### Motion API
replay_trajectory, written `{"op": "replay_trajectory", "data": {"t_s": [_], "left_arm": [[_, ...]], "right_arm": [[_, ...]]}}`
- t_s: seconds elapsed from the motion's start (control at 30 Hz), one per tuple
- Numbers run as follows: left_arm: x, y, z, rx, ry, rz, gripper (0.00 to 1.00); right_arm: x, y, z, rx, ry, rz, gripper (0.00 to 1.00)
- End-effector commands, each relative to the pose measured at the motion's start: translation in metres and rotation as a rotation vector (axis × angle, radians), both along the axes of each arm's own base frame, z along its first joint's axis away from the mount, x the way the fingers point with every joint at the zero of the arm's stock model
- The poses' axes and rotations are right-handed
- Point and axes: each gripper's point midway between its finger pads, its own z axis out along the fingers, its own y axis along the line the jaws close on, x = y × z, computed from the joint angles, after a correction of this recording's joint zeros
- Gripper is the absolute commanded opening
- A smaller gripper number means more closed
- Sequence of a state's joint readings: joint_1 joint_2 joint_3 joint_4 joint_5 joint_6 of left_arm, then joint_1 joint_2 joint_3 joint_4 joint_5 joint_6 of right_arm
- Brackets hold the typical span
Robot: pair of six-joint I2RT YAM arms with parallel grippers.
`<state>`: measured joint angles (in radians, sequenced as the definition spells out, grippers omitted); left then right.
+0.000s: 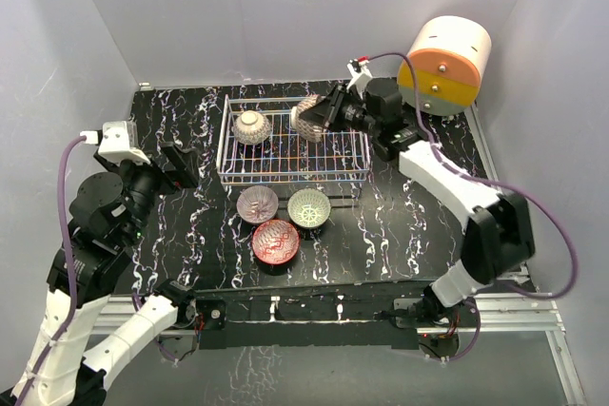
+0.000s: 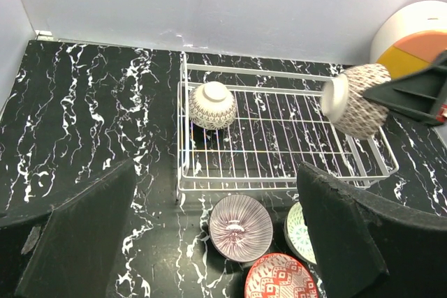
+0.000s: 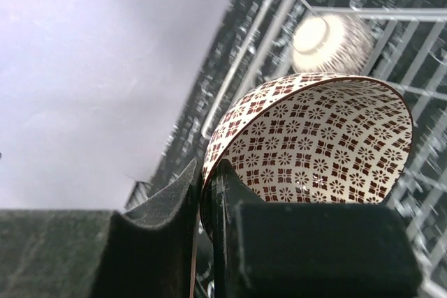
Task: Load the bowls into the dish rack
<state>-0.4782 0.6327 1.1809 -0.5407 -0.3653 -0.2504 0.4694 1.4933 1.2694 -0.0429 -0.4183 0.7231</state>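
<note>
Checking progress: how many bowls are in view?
5. Racked bowl upside down at the left end of the dish rack; held bowl pinched by the right gripper above it; pinkish bowl, green bowl and red bowl on the table in front.

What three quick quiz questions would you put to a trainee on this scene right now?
1. True or false: the right tool grips a brown-and-white bowl by its rim, over the rack.
2. How many bowls sit on the table outside the rack?
3. The bowl in the rack lies: A upright, B upside down, C on its side.
Key: 1 true. 2 three: pinkish bowl, green bowl, red bowl. 3 B.
</note>
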Motion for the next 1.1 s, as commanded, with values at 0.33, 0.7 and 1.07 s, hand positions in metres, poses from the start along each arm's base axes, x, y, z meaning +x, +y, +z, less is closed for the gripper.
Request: {"op": "replay_trajectory", "data": {"t_s": [0.33, 0.7, 1.07], "left_arm": [[-0.010, 0.008, 0.019, 0.005, -0.040, 0.009, 0.97], [-0.013, 0.015, 0.018, 0.017, -0.041, 0.033, 0.97], [-0.015, 0.019, 0.018, 0.025, -0.038, 0.049, 0.97]], "right_arm": [[0.087, 0.067, 0.027, 0.501, -0.172, 0.152, 0.08], [0.117, 0.077, -0.006, 0.607, -0.123, 0.123, 0.08], [0.129, 0.084, -0.036, 0.660, -0.039, 0.081, 0.08]]}}
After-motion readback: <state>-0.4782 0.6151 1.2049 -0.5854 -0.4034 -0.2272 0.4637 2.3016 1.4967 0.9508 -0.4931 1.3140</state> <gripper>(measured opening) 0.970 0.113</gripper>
